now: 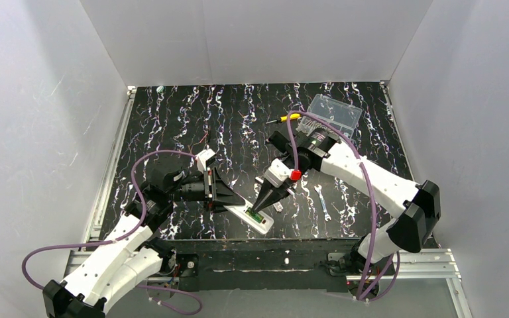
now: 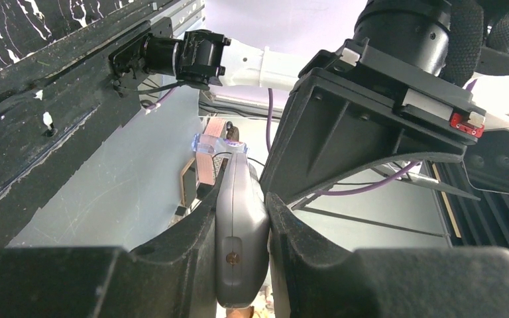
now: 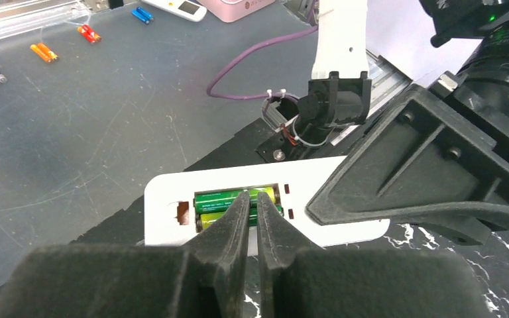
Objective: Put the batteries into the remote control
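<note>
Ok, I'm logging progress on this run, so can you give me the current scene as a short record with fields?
remote control: white, back side up, at the near edge of the table, compartment open
batteries: two green cells lying side by side in the compartment
left jaws: clamped on the remote control
right jaws: almost closed, tips down at the batteries
other items: clear plastic box, yellow-handled screwdriver, small wrench
</note>
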